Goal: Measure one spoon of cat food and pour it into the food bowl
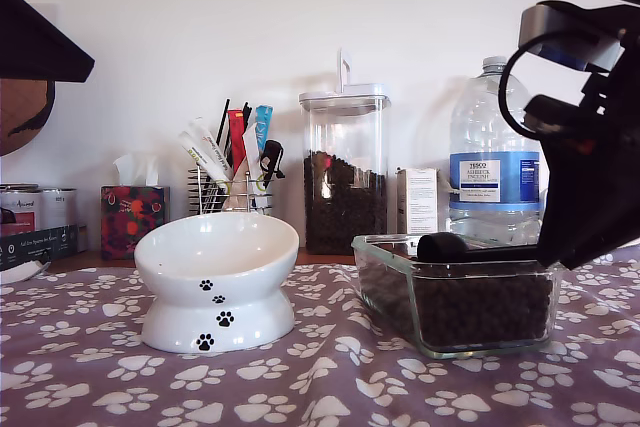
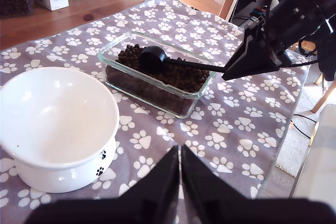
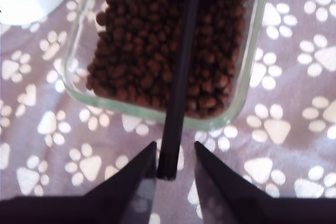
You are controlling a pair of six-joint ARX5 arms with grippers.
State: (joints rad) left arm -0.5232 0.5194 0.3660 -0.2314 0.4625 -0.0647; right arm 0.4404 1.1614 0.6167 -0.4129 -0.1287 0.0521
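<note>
gripping the end of the spoon's long black handle, my second gripper has its two dark fingers set close on either side of the handle tip, though the second wrist view leaves a sliver of gap on one side. that arm comes in from the exterior view's right. the spoon's rounded bowl rests over the cat food, dark brown pellets filling a clear rectangular glass dish on a purple paw-print cloth. in the first wrist view the handle runs level from the scoop out over the dish's rim to the black gripper. my first gripper hangs above the cloth with its jaws nearly together and nothing between them, near the food bowl. that white, paw-marked bowl stands to the exterior view's left of the glass dish, apart from it, and holds no kibble. behind them stand a lidded clear canister of kibble, a water bottle, a wire rack of utensils and a tissue box.
</note>
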